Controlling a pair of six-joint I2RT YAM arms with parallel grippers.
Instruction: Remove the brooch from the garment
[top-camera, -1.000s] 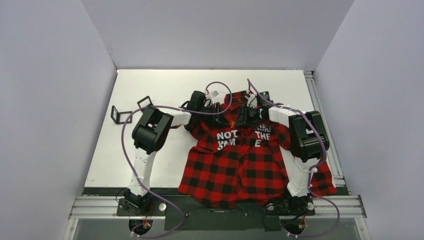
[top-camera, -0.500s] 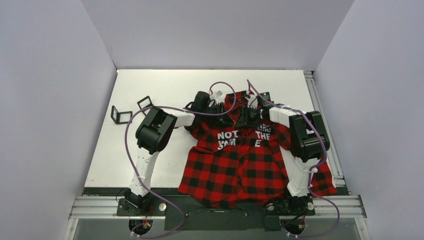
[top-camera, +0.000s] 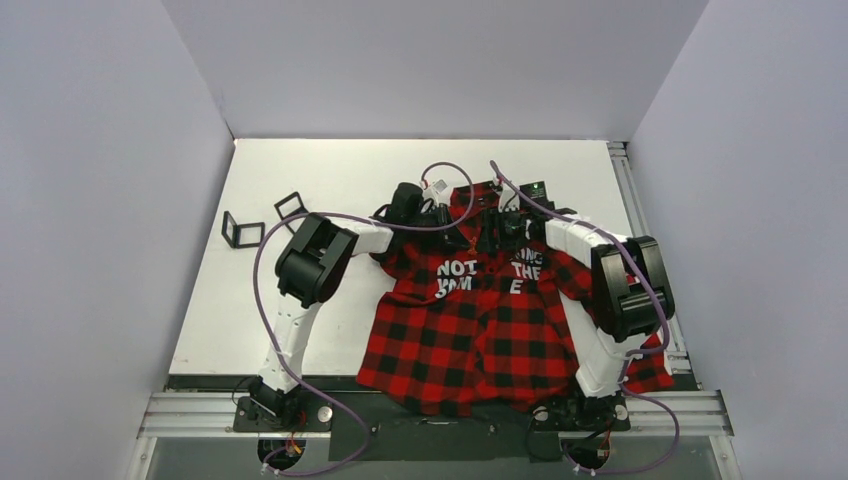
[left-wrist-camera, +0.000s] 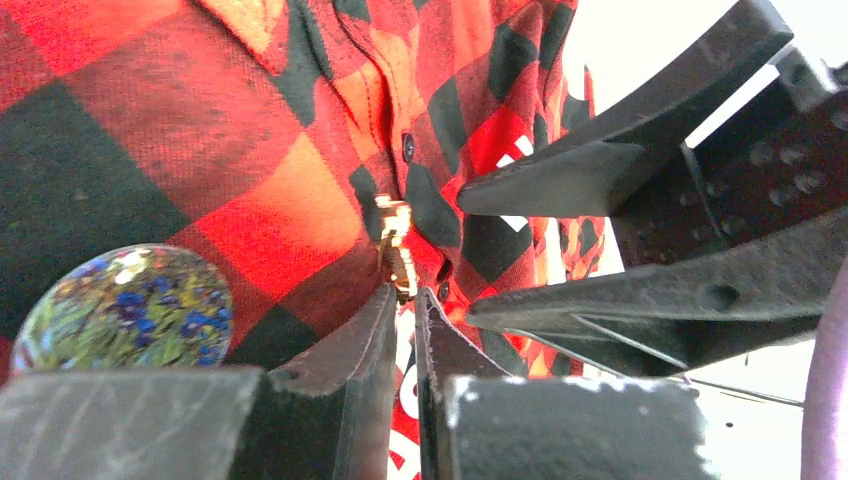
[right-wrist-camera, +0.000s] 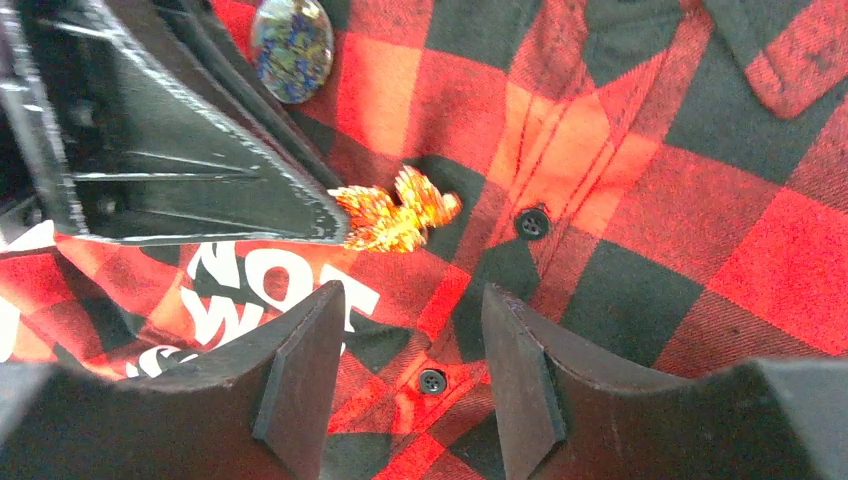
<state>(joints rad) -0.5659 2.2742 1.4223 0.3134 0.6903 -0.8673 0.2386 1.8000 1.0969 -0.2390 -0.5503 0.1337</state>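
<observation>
soft, even light from above fills the top view; the white table is bright, shadows faint. in the left wrist view the background beyond the garment blows out to white, and the left gripper is dark and blurred up close. in the right wrist view the brooch is sharp and glints; the right gripper sits in shade.
</observation>
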